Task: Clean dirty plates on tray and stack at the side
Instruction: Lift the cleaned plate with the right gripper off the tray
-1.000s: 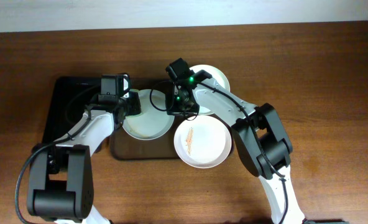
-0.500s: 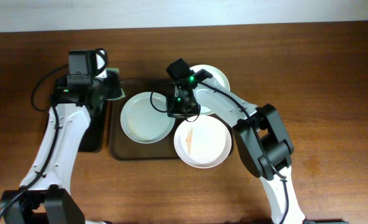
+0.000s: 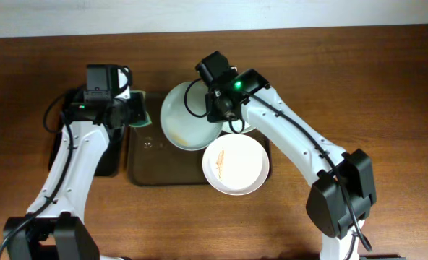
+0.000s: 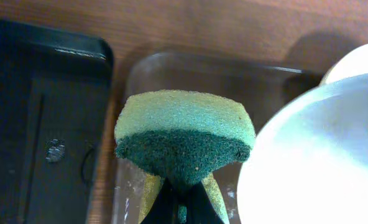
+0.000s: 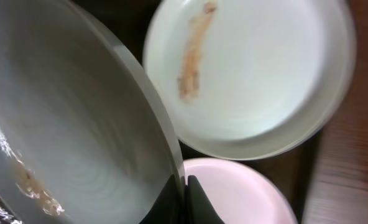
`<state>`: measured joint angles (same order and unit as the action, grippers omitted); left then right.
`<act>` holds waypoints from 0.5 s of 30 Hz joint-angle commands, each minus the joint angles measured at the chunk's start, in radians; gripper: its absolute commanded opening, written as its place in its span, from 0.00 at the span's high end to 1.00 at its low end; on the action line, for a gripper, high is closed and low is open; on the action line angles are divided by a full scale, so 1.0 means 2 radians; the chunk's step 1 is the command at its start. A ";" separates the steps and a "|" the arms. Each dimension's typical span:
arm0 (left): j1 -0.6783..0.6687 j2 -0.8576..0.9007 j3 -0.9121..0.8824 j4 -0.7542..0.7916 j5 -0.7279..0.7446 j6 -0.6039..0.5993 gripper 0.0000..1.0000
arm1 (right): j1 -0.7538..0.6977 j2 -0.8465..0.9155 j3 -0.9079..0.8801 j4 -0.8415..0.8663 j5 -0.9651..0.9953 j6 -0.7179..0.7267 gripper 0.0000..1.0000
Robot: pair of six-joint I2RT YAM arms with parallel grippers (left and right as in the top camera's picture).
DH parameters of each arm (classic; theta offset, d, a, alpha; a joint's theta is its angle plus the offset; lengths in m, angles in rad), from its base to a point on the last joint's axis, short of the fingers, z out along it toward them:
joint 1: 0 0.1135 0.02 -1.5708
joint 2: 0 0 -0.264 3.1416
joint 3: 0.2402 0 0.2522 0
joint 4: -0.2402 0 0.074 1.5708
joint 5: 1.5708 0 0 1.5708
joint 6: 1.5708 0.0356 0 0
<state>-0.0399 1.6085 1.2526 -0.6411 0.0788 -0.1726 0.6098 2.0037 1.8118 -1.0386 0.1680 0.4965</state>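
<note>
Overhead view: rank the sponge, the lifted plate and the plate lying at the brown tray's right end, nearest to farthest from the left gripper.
1. The sponge, pinched in the left gripper itself.
2. The lifted plate, to its right, above the brown tray.
3. The flat plate, farthest, at the tray's right end.

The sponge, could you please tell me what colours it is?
The sponge is yellow-green foam over dark green scourer; best in the left wrist view.

Up goes the pale plate (image 3: 183,124), tilted off the tray (image 3: 156,172) in the right gripper (image 3: 220,120). The left gripper (image 3: 129,110) lifts its sponge (image 4: 184,134) upward.
</note>
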 commanded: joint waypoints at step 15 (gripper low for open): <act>-0.001 0.036 -0.005 0.008 0.007 0.002 0.99 | 0.117 -0.015 0.011 0.040 0.446 0.004 0.96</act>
<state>-0.0437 1.6775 1.2484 -0.6323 0.0788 -0.1726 0.8310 2.0037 1.8122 -0.9821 0.9089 0.4946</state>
